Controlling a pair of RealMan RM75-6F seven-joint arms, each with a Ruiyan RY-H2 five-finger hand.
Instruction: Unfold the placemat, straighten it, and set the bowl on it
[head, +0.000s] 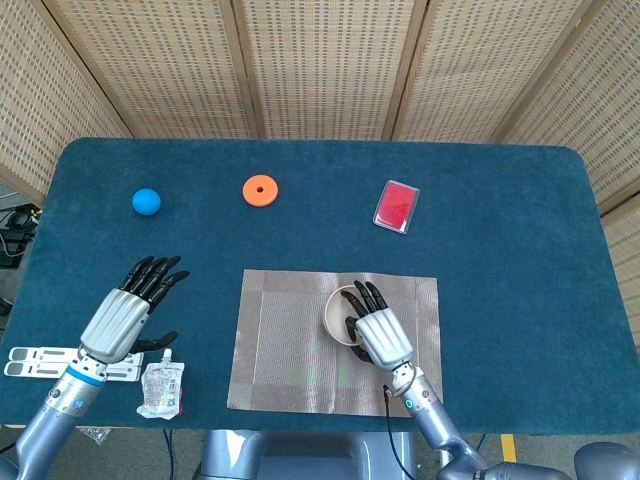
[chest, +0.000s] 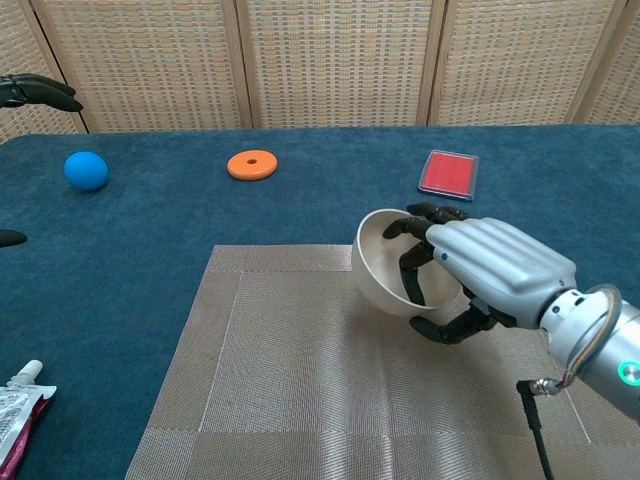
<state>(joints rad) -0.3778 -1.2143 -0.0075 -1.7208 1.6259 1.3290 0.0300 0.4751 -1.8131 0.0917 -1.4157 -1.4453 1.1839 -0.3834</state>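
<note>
The woven grey placemat (head: 290, 345) (chest: 290, 380) lies unfolded and flat at the table's front middle. My right hand (head: 378, 335) (chest: 490, 275) grips the cream bowl (head: 340, 312) (chest: 385, 272) by its rim, fingers hooked inside. The bowl is tilted toward the right and hangs just above the mat's upper middle. My left hand (head: 125, 315) hovers over the table left of the mat, fingers spread, holding nothing; in the chest view only its fingertips (chest: 45, 92) show at the left edge.
A blue ball (head: 146, 202) (chest: 86, 170), an orange ring (head: 260, 190) (chest: 251, 164) and a red flat box (head: 396, 206) (chest: 448, 173) lie across the far half. A crumpled packet (head: 162, 388) and a white clip (head: 45, 360) lie near the front left edge.
</note>
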